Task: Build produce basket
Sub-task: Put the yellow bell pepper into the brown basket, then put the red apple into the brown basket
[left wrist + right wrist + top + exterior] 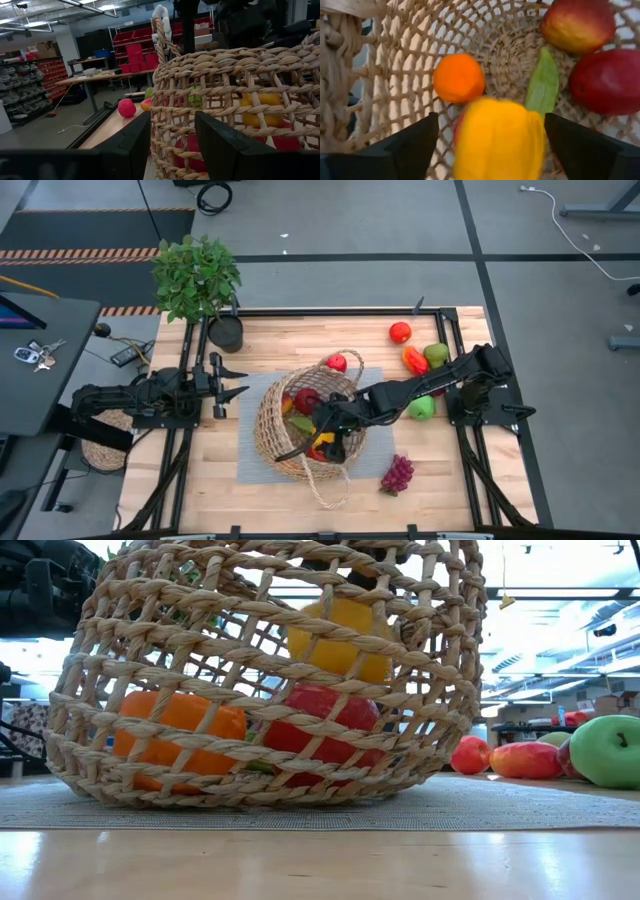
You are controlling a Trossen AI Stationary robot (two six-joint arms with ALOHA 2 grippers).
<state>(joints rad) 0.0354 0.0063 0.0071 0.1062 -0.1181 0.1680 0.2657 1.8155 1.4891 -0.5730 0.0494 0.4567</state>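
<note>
Left gripper (232, 380) idle, fingers spread, left of centre beside the plant (196, 275). Basket (272, 430) centre on grey mat (250, 465); right gripper (330, 438) inside, fingers apart, yellow pepper (495, 137) between them, released. Grapes (397, 474) lower right.

Both my arms are black all over, built from chunky jointed links that end in slim two-finger grippers. The left arm (150, 395) at the left of the overhead frame shows a boxy base block and thin pointed black fingers (228, 370). The right arm (440, 385) at the right has a bulkier shoulder housing and a long tapering forearm. In my wrist views the fingers are flat, matte, dark wedge-shaped plates with plain faces; I see no markings, screws or cables on them. The left pair (220, 145) looks charcoal, the right pair (585, 145) near black.
</note>
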